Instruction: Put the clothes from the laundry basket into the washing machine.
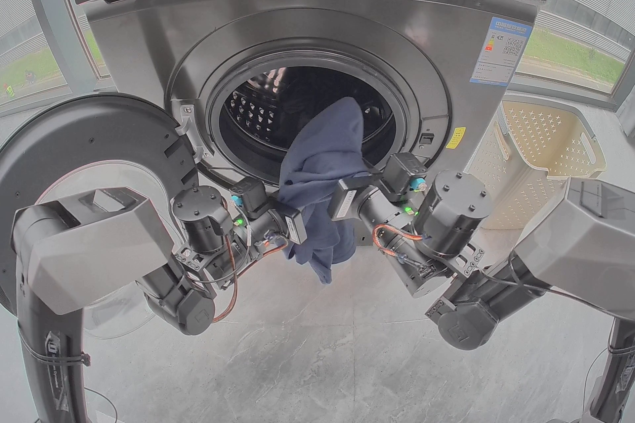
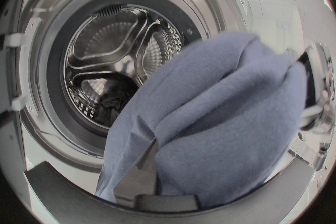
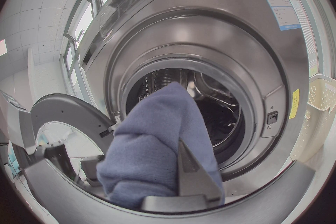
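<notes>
**Blue garment pinched from both sides at the drum mouth**

Needed a push forward and upward here. Judged the garment point(image 1: 324, 180) only partly over the lower rim of the washing machine point(image 1: 410, 47) opening, peak leaning into the mouth of the drum point(image 2: 115, 56), tail dangling below the rim toward the floor point(image 1: 317, 338). Called for both arms advancing together, to avoid stretching or dropping the cloth. Called also for lifting the hanging tail over the rim before any release; otherwise risked a slide back out onto the floor. Best let go deep inside, past the door seal.

Had the left gripper point(image 1: 294, 223) clamped on the cloth's left side and the right gripper point(image 1: 340, 198) clamped on its right side, facing each other just below the opening. Looked a soft, thick, dark blue knit, bunched into rounded folds, limp and likely to sag wherever unsupported. Showed a dark item point(image 2: 112, 105) already lying at the drum's bottom. Found the door point(image 1: 86, 147) swung wide at the left and the laundry basket point(image 1: 549, 160) on the floor beside the machine's right side.
</notes>
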{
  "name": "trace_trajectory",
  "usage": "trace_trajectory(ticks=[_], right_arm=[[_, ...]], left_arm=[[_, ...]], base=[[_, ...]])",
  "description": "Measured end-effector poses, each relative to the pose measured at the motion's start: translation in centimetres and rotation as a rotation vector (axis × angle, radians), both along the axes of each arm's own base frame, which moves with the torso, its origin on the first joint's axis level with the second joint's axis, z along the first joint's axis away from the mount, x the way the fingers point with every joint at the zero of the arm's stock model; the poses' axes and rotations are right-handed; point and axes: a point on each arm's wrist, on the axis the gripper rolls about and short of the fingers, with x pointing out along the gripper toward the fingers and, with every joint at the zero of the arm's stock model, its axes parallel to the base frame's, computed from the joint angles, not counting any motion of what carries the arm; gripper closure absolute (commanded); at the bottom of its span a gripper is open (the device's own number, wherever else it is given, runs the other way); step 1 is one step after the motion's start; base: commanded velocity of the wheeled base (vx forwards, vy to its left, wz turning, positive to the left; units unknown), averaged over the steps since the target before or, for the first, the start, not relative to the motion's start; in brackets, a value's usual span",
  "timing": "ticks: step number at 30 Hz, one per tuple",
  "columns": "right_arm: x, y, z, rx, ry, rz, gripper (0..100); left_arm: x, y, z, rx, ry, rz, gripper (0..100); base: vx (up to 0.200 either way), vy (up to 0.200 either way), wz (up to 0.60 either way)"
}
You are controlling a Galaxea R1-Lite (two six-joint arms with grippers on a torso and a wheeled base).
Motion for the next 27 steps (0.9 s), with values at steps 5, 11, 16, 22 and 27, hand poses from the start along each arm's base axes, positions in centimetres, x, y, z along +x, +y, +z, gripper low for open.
trace_trajectory(ticks=[5,11,16,22,27], right_arm=[[1.1,-1.5,-0.2,0.003,0.012,-0.043,100],[1.6,-1.4,-0.9,-0.003,0.020,-0.050,100],[1.6,-1.0,-1.6,-0.016,0.032,-0.039,0],[0.4,-1.2,-3.3,-0.071,0.088,-0.026,0],[-2.1,-2.0,-5.4,-0.162,0.169,0.007,0]], left_arm=[[-1.1,0.6,1.8,-0.024,-0.014,0.000,100],[-2.6,1.2,3.1,-0.030,-0.018,-0.003,100],[-3.1,1.3,3.8,-0.038,-0.028,-0.002,100],[-3.5,1.6,4.3,-0.058,-0.017,0.009,100],[-4.4,2.1,5.0,-0.070,-0.006,0.014,100]], base=[[0.000,0.000,0.00],[0.000,0.000,0.00],[0.000,0.000,0.00],[0.000,0.000,0.00],[0.000,0.000,0.00]])
